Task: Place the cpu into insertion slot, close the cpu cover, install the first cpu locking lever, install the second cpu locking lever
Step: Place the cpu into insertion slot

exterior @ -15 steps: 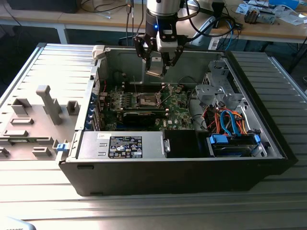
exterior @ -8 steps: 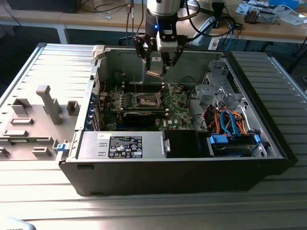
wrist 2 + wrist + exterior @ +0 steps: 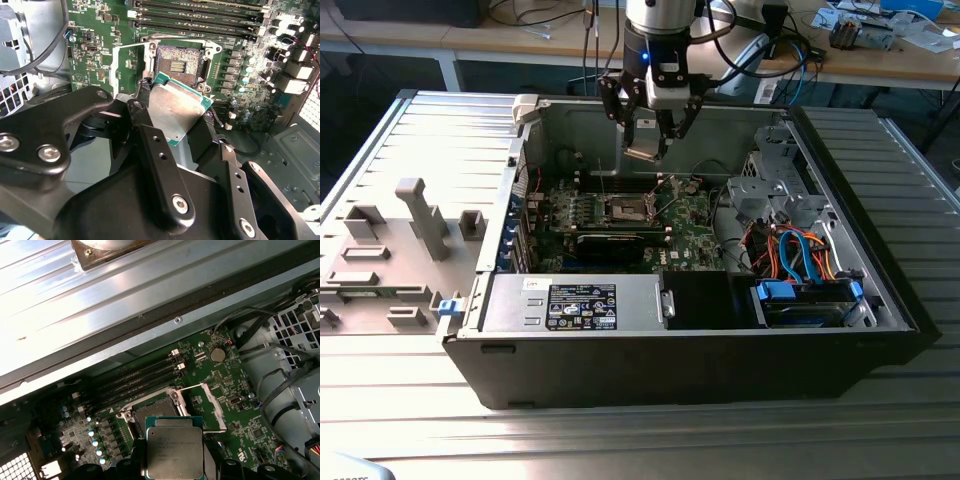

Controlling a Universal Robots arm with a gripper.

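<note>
Ribbed metal tabletop point(image 3: 420, 400), open computer case point(image 3: 670, 370) | we see jaws clenched on the cpu point(image 3: 177, 107), tilted, raised near the insertion slot point(image 3: 179, 62) | cpu cover point(image 3: 214, 407) swung open

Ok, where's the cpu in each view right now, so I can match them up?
Exterior view: the cpu hangs tilted in the tool, above the green board.
Second wrist view: the cpu, silvery top showing, sits just short of the insertion slot.
First wrist view: the cpu overlaps the slot's edge.
Shared landmark: the insertion slot, uncovered in all three.
</note>
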